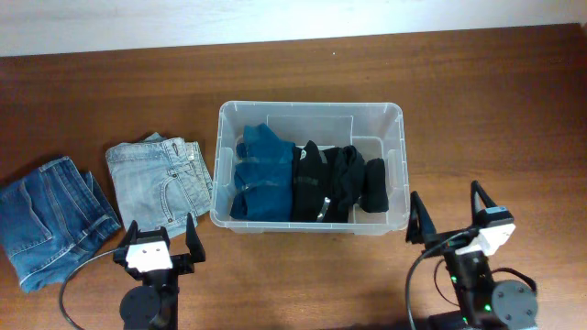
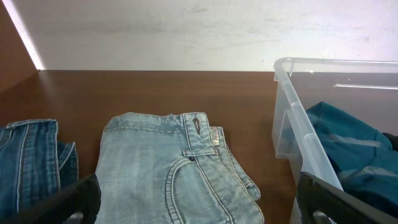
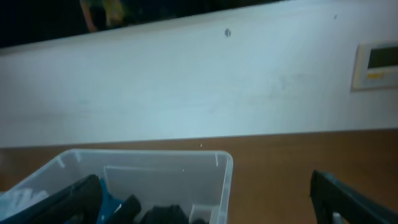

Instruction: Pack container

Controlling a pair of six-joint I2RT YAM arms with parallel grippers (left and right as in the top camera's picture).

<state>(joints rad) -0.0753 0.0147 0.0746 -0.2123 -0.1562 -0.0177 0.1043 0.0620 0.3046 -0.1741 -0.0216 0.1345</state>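
Mid-packing, container (image 1: pixel 216 170) part filled. Left claw (image 1: pixel 161 227), right claw (image 1: pixel 445 195): wide open, empty. Likely next: lower left onto light jeans (image 1: pixel 160 179), pinch, lift across.

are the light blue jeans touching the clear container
Apart. The left wrist view shows a strip of bare table between the light blue jeans and the container wall; from overhead they only look adjacent.

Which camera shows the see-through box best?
The overhead camera: it looks straight down on the whole container, so you see all four walls and the clothes inside. The left wrist camera catches only one side and some teal cloth; the right wrist camera shows only one end.
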